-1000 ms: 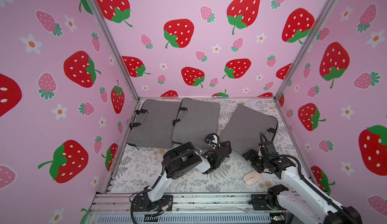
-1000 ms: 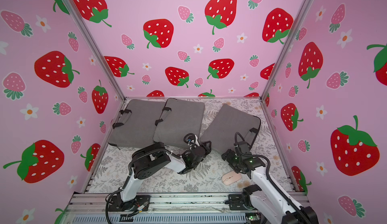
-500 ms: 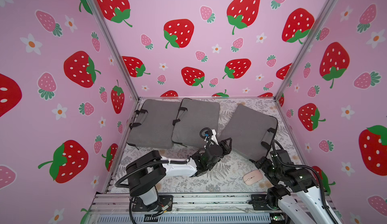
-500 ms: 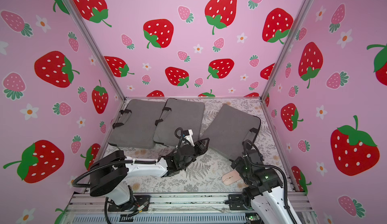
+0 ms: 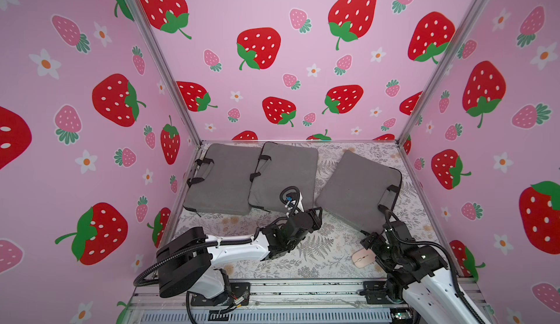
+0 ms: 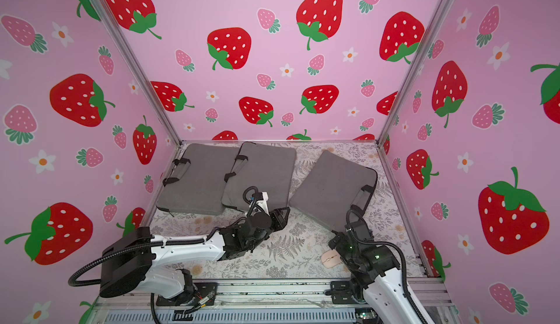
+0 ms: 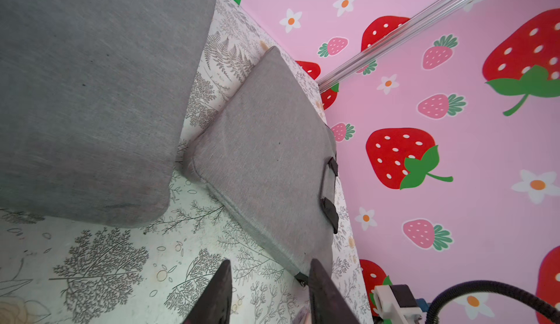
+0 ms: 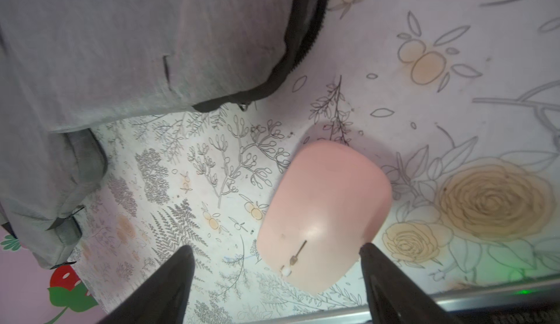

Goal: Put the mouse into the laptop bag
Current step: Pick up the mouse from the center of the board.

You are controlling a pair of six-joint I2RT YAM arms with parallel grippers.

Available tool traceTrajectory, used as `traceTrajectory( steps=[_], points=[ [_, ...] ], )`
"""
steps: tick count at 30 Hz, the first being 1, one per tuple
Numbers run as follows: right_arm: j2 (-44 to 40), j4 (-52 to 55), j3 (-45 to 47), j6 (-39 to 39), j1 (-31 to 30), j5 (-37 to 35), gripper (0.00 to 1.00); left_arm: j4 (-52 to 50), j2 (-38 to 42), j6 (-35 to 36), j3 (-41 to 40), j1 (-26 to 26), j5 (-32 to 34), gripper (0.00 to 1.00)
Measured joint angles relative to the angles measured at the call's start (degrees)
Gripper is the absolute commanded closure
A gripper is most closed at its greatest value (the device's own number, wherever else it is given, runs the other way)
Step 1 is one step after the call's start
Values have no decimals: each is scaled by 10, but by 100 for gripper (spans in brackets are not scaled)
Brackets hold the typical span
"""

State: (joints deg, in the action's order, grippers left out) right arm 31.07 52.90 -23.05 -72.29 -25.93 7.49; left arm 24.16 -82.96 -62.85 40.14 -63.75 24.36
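**Pink mouse on the near right of the worktop, not yet gripped**

I see the mouse (image 8: 324,216) lying flat on the worktop (image 5: 303,246), just beside the zipper edge of the right laptop bag (image 5: 357,186) and close to the front rail (image 8: 485,301). My right jaws stand wide astride it, gripping nothing. My left jaws hang part open and empty by the bag's near-left corner. I judge the mouse light, stiff and slick on top, so I'd pinch low across its long sides. The rail and right wall crowd it, and the open room lies to the left.
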Motion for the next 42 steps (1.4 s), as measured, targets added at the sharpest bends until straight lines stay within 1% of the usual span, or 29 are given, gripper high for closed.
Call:
traceTrajectory(
  steps=[7,12,18,20,22,25,28,30,31,38,42],
  points=[
    [80,-6,1,-9,-17,9,13,-5,-9,-4,0,0,-5,58],
    [133,-37,1,-13,-31,9,13,-5,-12,-6,0,5,-7,58],
    [204,-73,-11,-14,-47,1,18,-2,-32,-15,0,17,-19,59],
    [218,-80,-15,-14,-47,-10,24,0,-38,-18,0,21,-26,59],
    [226,-84,-18,-14,-47,-19,27,0,-39,-20,0,24,-30,59],
    [225,-89,-18,-14,-47,-42,28,0,-39,-26,-1,29,-34,59],
    [219,-95,-14,-13,-47,-56,36,4,-39,-31,-4,33,-36,60],
    [217,-101,-12,-11,-47,-59,44,6,-39,-34,-5,36,-39,60],
    [217,-104,-12,-8,-47,-59,47,8,-39,-34,-7,37,-40,60],
    [179,-115,-6,0,-47,-58,46,21,-45,-36,-9,50,-67,61],
    [128,-93,-17,3,-47,-67,51,17,-64,-29,5,63,-90,62]
  ],
)
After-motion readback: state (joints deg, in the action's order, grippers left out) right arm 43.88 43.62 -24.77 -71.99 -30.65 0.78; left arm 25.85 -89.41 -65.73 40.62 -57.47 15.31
